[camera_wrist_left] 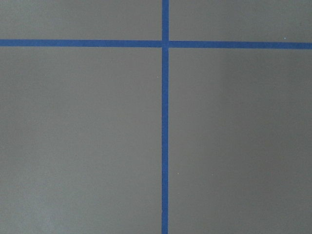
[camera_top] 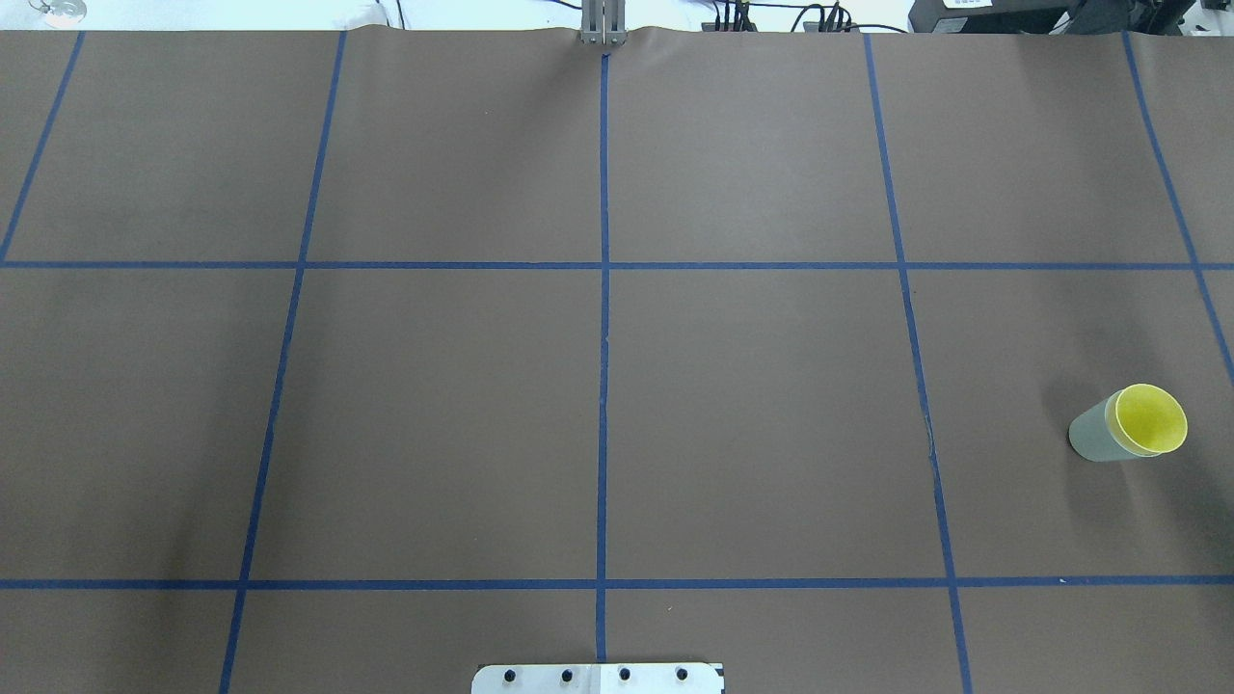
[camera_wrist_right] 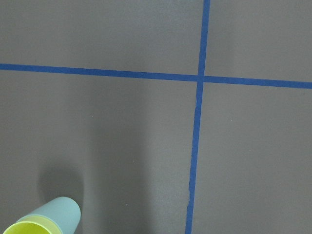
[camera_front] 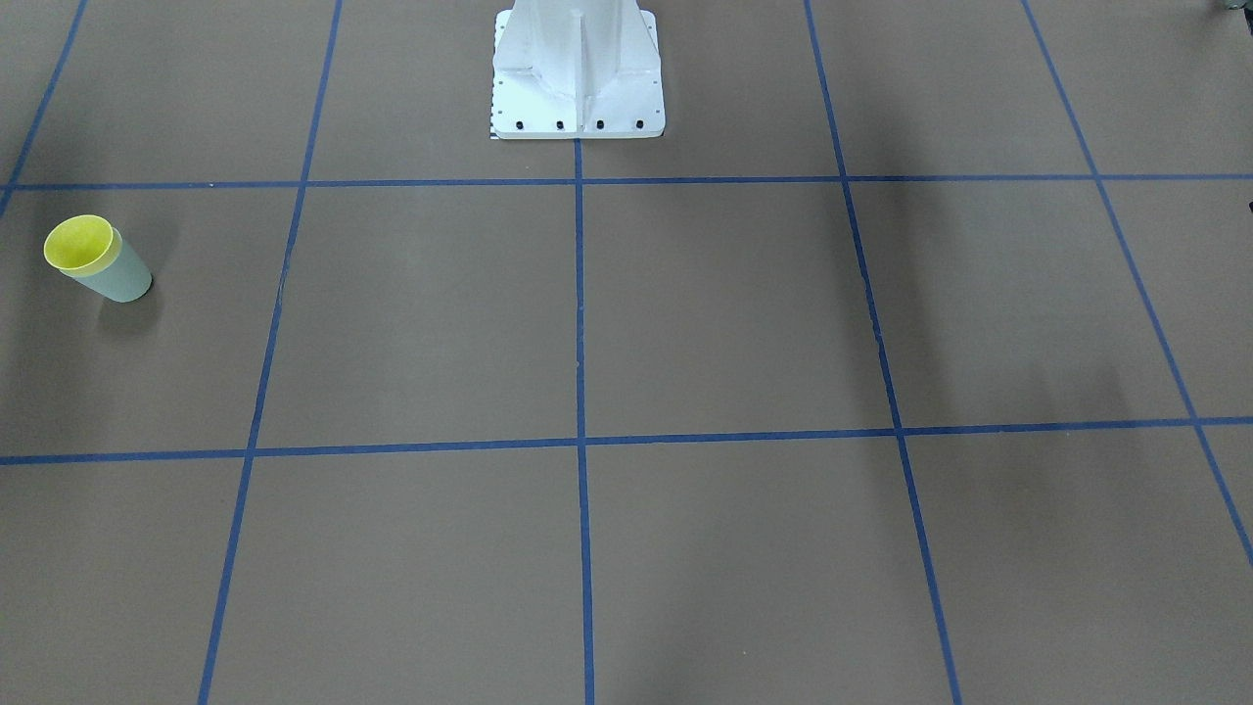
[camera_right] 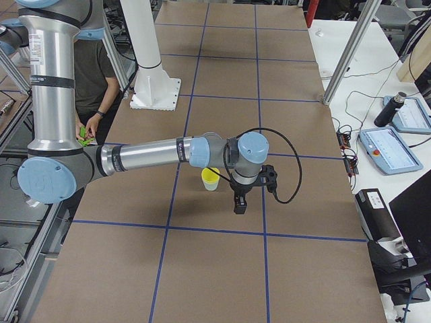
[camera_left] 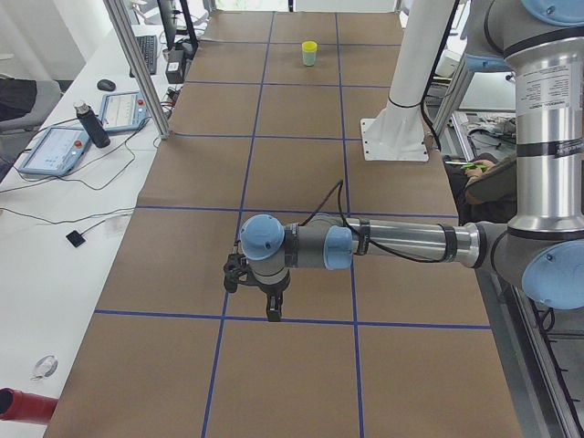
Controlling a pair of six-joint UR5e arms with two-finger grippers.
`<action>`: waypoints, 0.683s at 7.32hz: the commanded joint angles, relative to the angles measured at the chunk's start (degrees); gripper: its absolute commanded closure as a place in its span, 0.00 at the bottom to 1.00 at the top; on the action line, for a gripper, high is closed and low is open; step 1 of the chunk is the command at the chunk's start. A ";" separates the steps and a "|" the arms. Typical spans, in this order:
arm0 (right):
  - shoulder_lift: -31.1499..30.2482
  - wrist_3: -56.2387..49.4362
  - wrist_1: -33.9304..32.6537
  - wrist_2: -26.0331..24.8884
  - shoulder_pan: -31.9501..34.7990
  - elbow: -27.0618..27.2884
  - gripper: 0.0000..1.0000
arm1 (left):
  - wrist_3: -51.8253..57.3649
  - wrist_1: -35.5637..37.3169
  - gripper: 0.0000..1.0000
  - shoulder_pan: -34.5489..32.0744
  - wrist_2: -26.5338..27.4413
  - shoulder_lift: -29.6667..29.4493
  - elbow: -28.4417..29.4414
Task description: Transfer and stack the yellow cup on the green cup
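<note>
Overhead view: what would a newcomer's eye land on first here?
The yellow cup sits nested in the green cup, upright, on the brown table at the robot's right. In the side views both arms reach out above the table: the right arm beside the cups, the left arm far from them.

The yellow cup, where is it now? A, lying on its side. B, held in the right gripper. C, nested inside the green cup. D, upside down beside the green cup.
C: the yellow cup sits inside the green cup, its rim showing just above the green one's.
</note>
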 commanded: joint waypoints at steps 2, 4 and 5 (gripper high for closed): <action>-0.20 -0.06 0.05 -0.06 -0.09 -0.24 0.00 | 0.00 -0.09 0.00 0.00 0.00 0.00 0.00; -0.20 0.03 0.23 -0.76 -0.09 -0.06 0.00 | -0.09 -1.14 0.00 0.00 0.00 -0.09 0.00; -0.38 0.12 2.49 -2.33 -0.09 -0.24 0.00 | -0.09 -1.14 0.00 0.00 0.00 -0.26 0.00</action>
